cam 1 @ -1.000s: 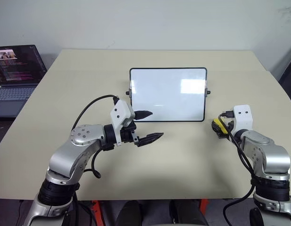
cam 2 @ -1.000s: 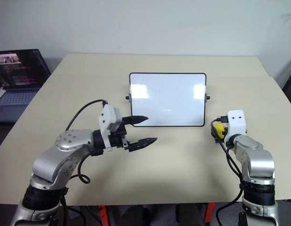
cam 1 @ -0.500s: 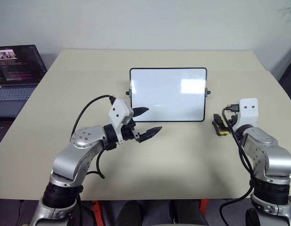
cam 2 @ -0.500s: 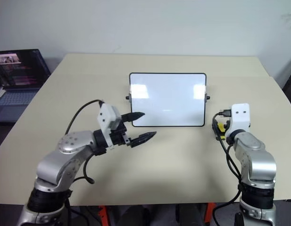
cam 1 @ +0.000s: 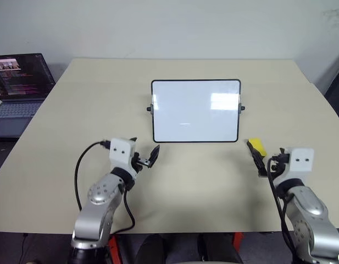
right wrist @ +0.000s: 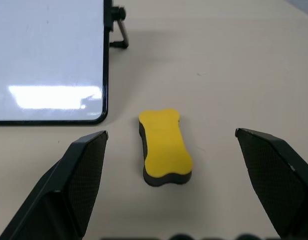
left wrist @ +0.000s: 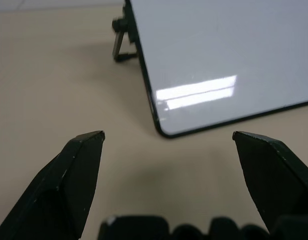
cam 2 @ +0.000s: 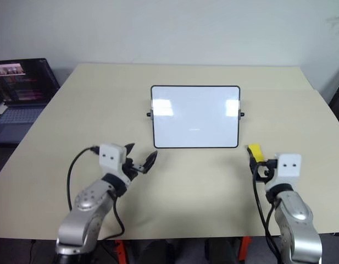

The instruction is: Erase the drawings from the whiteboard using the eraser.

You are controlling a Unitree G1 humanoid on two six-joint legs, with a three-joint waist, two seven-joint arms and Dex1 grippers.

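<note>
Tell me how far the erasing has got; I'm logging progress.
Looks finished: the whiteboard shows no drawings, just glare. The eraser lies on the table beside the board, free beyond the open right gripper's fingertips. The left gripper is open, empty. Nothing visibly left.

This looks like an office or a robotics lab. A plain beige table (cam 1: 213, 187) stands against a bare pale wall (cam 1: 174, 27). Well away from the left claw (cam 1: 148, 158), off the table's far left corner, an open laptop (cam 1: 18, 91) shows lines of code on a dark screen. Ahead of that claw stands a small desktop whiteboard (cam 1: 195, 110).
</note>
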